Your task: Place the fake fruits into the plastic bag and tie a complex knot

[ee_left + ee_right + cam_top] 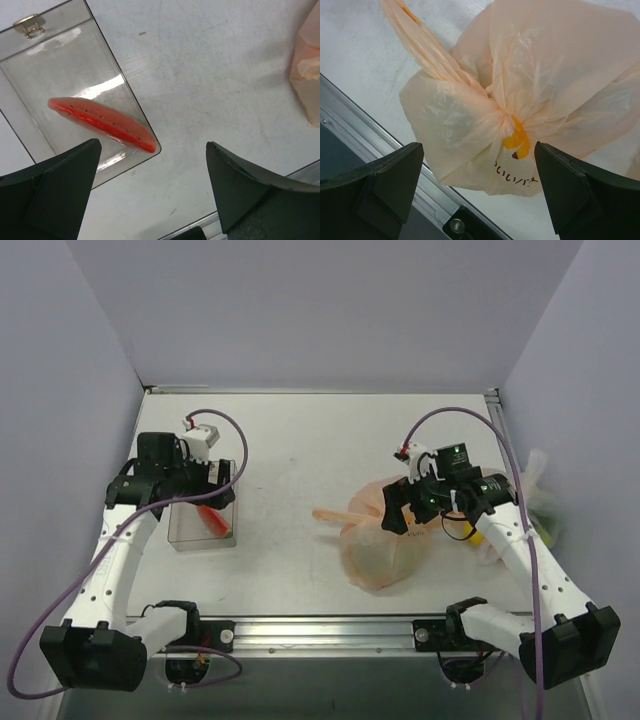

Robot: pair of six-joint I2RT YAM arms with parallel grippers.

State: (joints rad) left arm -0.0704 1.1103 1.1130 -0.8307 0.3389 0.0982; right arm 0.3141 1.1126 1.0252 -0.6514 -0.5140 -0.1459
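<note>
the plastic bag [385,540] – where was it from above? asked one.

right of centre on the table [300,440], a peach lump with one handle strip [335,515] trailing left, said the other. the right gripper [395,508] hung over its top, released, holding nothing. the left gripper [205,495] was well apart from it, over the clear tray [180,540] by the left wall.

and the left wrist view?

its fingers [50,195] stood spread wide with only bare table between them, so nothing was grasped. a red slice [100,122] with dark seeds lay in the tray, toward the corner nearest the fingers. an edge of the bag showed at the far right.

and the right wrist view?

the knot [506,122] sat in the middle, the film gathered tight into it, and the strip ran up to the left. a yellow printed mark showed on the film just beside the knot, above small dark print. that claw's fingers [375,185] were spread to either side, clamping nothing. what lay inside the bag i couldn't tell.
</note>
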